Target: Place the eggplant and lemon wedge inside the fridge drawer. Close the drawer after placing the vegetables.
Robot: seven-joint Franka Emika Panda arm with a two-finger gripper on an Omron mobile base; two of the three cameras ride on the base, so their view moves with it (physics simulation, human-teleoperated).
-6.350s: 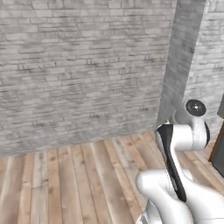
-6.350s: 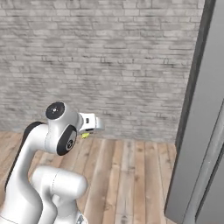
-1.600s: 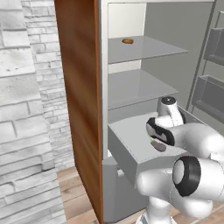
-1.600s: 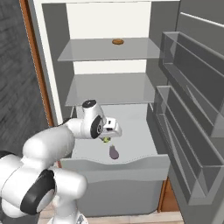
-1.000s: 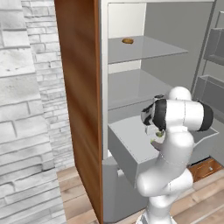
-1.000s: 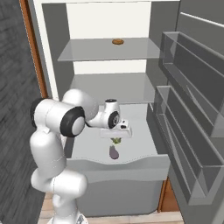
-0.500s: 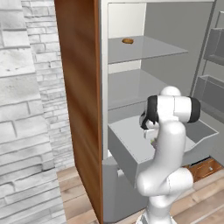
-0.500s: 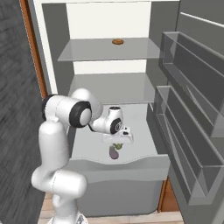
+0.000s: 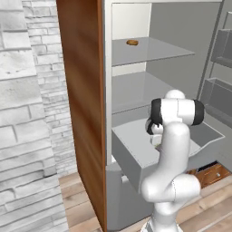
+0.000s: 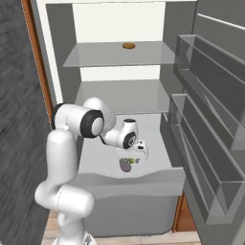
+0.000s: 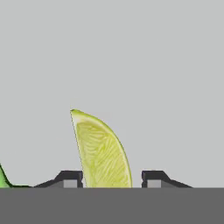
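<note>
The fridge drawer (image 10: 129,198) stands pulled out, a wide pale grey bin (image 9: 131,165) at the bottom of the fridge. My gripper (image 10: 133,157) hangs low inside it, pointing down at its floor. In the hand view the yellow-green lemon wedge (image 11: 103,151) stands between my gripper's (image 11: 111,179) dark fingertips (image 11: 154,178), with a clear gap on its right side; the jaws are open. The dark purple eggplant (image 10: 125,166) lies on the drawer floor right beside the hand, and its green stem end (image 11: 2,178) shows at the hand view's left edge.
A small orange-brown round item (image 10: 128,46) lies on the top glass shelf (image 9: 132,42). The open fridge door with its shelves (image 10: 210,119) stands close on the right. A wooden side panel (image 9: 81,99) and a brick wall are on the left.
The jaws have parted from the lemon wedge, which was pinched shut a second ago. The hand has sunk lower into the drawer, close to the eggplant.
</note>
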